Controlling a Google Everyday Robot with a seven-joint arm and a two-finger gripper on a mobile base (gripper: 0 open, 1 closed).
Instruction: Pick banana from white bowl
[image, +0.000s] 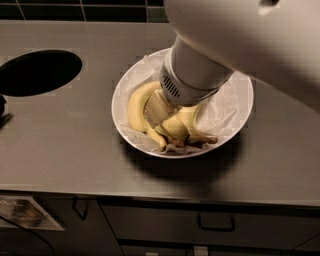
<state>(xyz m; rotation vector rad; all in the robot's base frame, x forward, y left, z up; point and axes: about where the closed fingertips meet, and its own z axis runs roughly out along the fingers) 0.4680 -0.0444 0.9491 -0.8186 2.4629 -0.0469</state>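
Note:
The white bowl (122, 90) sits on the grey counter, lined with crumpled white paper. A bunch of yellow bananas (136, 102) lies inside it, stems toward the front right. My gripper (159, 111) reaches down into the bowl from the upper right and sits right on the bananas. The large white arm covers the middle of the bowl and part of the bananas.
A black oval hole (37, 72) is cut in the counter (60, 140) at the left. A dark object (3, 112) pokes in at the left edge. Dark tiles run along the back. Cabinet drawers with handles (216, 224) are below the counter's front edge.

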